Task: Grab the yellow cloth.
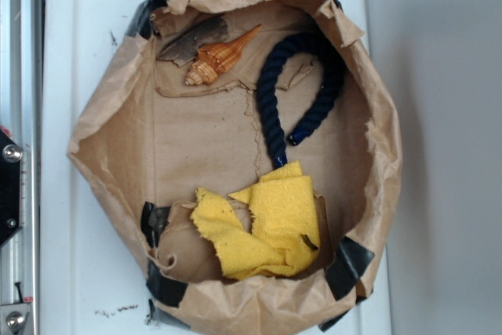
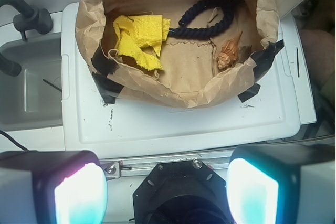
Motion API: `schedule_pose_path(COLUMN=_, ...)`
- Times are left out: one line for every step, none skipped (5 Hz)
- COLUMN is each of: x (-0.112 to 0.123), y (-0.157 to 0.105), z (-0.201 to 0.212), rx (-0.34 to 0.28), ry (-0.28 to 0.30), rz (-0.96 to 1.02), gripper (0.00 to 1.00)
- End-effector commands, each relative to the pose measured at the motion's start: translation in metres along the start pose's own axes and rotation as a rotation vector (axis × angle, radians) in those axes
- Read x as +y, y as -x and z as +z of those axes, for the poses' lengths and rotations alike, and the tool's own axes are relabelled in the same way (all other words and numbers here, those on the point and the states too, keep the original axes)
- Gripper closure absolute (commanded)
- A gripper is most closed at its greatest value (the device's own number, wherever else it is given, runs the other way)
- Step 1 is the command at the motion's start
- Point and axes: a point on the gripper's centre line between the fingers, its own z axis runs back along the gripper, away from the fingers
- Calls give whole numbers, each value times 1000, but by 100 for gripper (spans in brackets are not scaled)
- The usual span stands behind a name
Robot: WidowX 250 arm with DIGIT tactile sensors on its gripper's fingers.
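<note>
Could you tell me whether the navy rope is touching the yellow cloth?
Touching. In the exterior view, one end of the navy rope runs down and meets the top edge of the yellow cloth, with no brown paper showing between them.

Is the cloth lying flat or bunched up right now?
Bunched up. The cloth lies crumpled and folded over itself inside the paper bag, ragged edges showing, its top edge against the rope. Nothing holds it.
</note>
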Motion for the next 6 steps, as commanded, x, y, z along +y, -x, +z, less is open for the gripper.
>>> schedule_pose_path(x=0, y=0, z=0, rx=0, ry=0, rz=0, gripper=0)
schedule_pose_path(x=-19, y=-39, z=-7, rx=-9, ry=9, rz=55, gripper=0)
schedule_pose_path(x=-25, y=-69, z=-22, rx=-15, ry=-1, rz=102, gripper=0)
schedule_pose_path(x=-18, y=-97, z=-44, rx=-38, ry=17, rz=71, gripper=0)
schedule_pose_path(x=-5, y=-123, z=-80, rx=-82, ry=9, rz=12, gripper=0)
schedule_pose_path(x=17, y=-142, z=-106, rx=-60, ry=-13, rz=46, gripper=0)
